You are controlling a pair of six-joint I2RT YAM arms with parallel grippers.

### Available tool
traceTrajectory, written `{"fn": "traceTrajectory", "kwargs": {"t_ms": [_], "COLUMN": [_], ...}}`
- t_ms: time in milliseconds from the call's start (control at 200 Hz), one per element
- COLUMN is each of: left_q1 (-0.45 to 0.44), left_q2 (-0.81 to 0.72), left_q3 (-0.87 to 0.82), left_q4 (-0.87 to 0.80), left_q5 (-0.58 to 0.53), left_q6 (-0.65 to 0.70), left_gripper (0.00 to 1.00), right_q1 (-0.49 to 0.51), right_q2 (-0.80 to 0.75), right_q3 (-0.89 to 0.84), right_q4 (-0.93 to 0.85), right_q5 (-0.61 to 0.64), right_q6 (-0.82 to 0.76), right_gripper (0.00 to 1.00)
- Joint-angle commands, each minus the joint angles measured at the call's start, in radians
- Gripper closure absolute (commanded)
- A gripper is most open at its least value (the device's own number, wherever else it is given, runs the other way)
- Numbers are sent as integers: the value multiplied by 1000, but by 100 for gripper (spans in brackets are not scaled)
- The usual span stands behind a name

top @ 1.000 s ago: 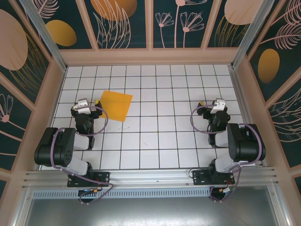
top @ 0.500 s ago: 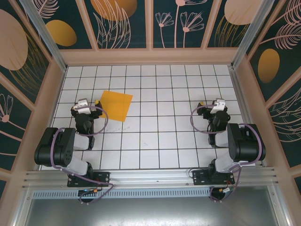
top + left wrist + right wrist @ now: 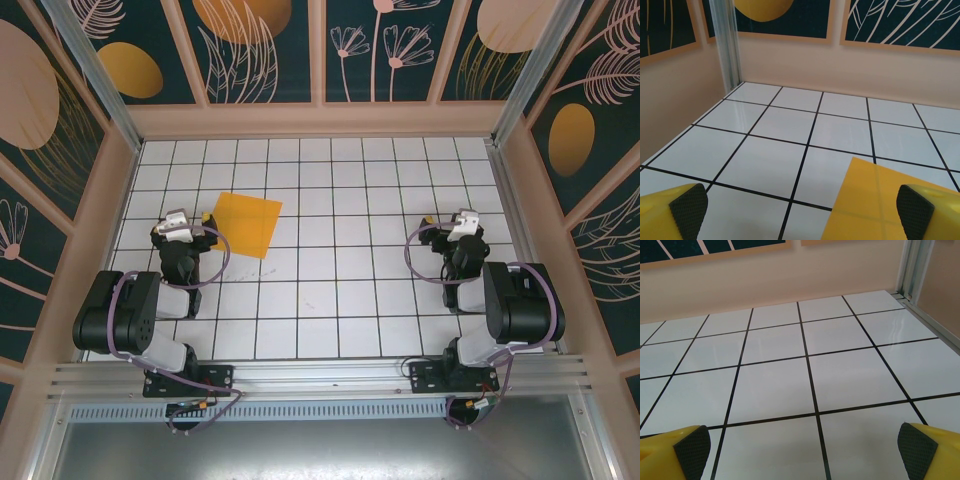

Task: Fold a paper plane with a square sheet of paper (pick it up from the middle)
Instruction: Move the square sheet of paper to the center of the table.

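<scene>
2 grippers stand with their jaws spread wide and nothing between them. The left gripper (image 3: 801,212) shows its black ribbed pads (image 3: 689,210) at the bottom corners of its wrist view, and the right gripper (image 3: 805,452) shows the same over bare tiles.

The thin, flat, orange-yellow square sheet of paper (image 3: 243,224) lies on the white, black-gridded table (image 3: 330,290). It sits in the left half, turned a little against the grid, just beside the left gripper and well apart from the right one. In the left wrist view the sheet (image 3: 875,195) fills the lower right, and the right-hand pad stands in front of it. Whether that pad touches the paper I cannot tell.

No crease shows, so I judge the task to be at its very start, with the pick-up from the middle yet to come.

The likely troubles, as I see them:
- The sheet lies flush on a smooth, glossy top, so pads closing on its middle may slide over it and pinch nothing.
- A descent that presses too hard could push the paper along or crumple it, and a stray crease would spoil every later fold.
- The left gripper is off to the sheet's side, so a short reach would take the edge instead of the middle.
- With only 1 gripper near, the paper could swivel or droop once lifted.
</scene>
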Motion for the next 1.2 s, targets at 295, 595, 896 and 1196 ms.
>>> {"fn": "traceTrajectory", "kwargs": {"t_ms": [295,595,896,1196], "left_q1": [7,7,7,7], "left_q2": [-6,-6,-6,-6], "left_q3": [14,14,14,14], "left_q4": [9,9,8,9], "left_q5": [14,14,13,14], "left_q6": [12,14,13,13], "left_gripper": [1,1,1,1], "right_q1": [-6,-5,-11,-2], "right_q2": [7,6,6,-12], "right_q3": [16,15,22,30], "right_q4": [44,44,34,4], "right_q5": [-15,-15,-43,-45], "right_q6": [11,10,6,-6], "right_gripper": [1,1,1,1]}}
